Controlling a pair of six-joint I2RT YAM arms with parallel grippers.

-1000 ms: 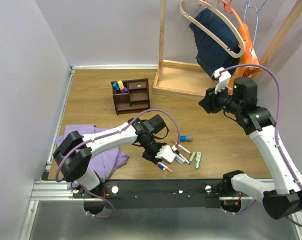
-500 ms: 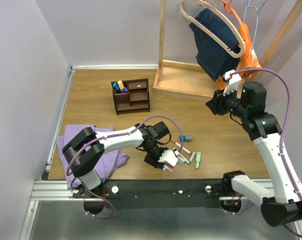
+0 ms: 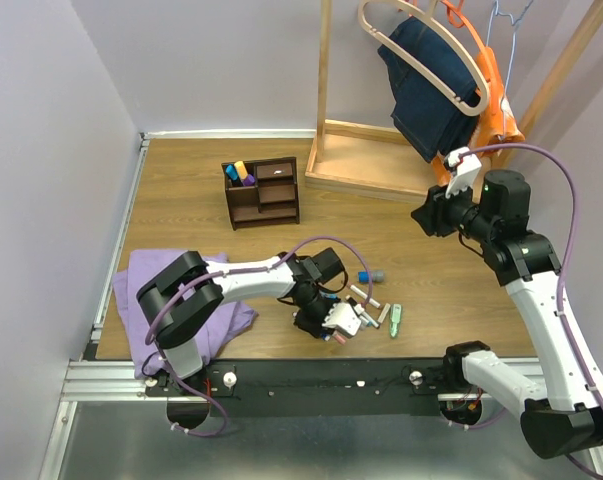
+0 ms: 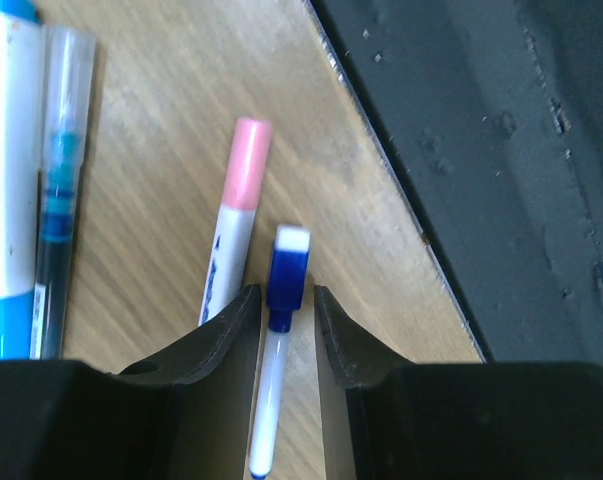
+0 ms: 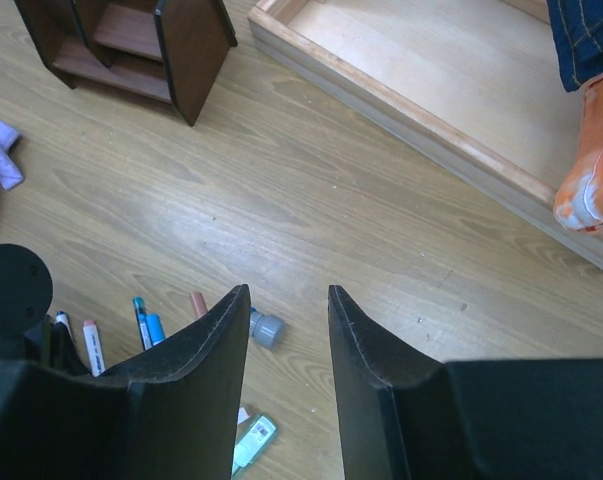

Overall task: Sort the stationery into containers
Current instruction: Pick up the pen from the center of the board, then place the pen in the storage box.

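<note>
Loose stationery lies near the table's front edge. My left gripper (image 3: 333, 325) is low over it, open, its jaws straddling a white pen with a blue cap (image 4: 289, 262) that lies flat on the wood; a thin gap shows on the right side. A pink-capped marker (image 4: 243, 195) lies just left of it, a light blue marker (image 4: 11, 150) and a clear teal pen (image 4: 57, 180) further left. A grey cylinder (image 3: 374, 275) and a pale green piece (image 3: 395, 320) lie to the right. The dark organiser (image 3: 264, 212) holds a yellow highlighter (image 3: 240, 168). My right gripper (image 5: 289, 290) hangs high, open and empty.
A purple cloth (image 3: 196, 300) lies left of the pens under the left arm. The light wooden rack base (image 3: 366, 160) stands at the back with jeans (image 3: 431, 80) on a hanger above. The black rail (image 4: 501, 150) runs just beyond the table's front edge.
My left gripper has moved down over the pens. My right arm shifted slightly right and then stayed.
</note>
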